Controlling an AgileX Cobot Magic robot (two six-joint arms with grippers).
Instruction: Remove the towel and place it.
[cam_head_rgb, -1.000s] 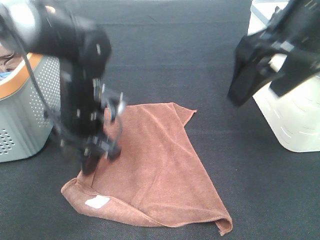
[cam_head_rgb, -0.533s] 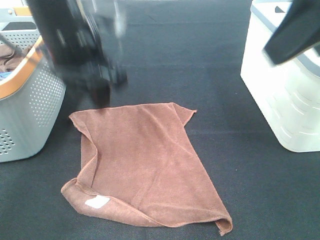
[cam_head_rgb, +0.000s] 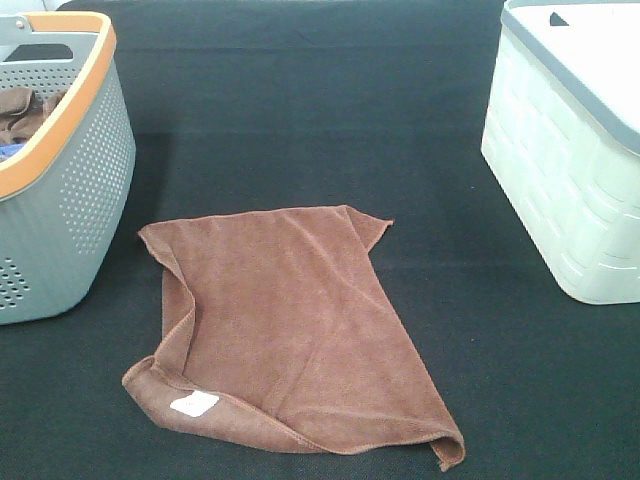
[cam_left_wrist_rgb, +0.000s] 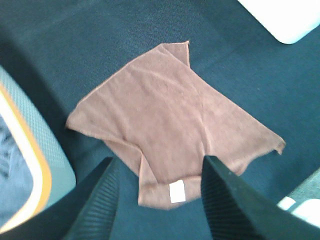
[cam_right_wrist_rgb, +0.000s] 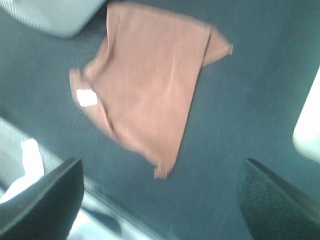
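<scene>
The dark, felt-like surface (cam_head_rgb: 330, 120) lies open across its middle and far edge. A grey perforated plastic basket with an orange rim (cam_head_rgb: 70, 200) blocks the left edge; a pale ribbed plastic bin with a grey lid (cam_head_rgb: 570, 180) blocks the right edge. Between them, toward the near edge, the reddish-brown terry towel (cam_head_rgb: 290, 330) lies flat, just beside the basket and well apart from the bin, open from above.
</scene>
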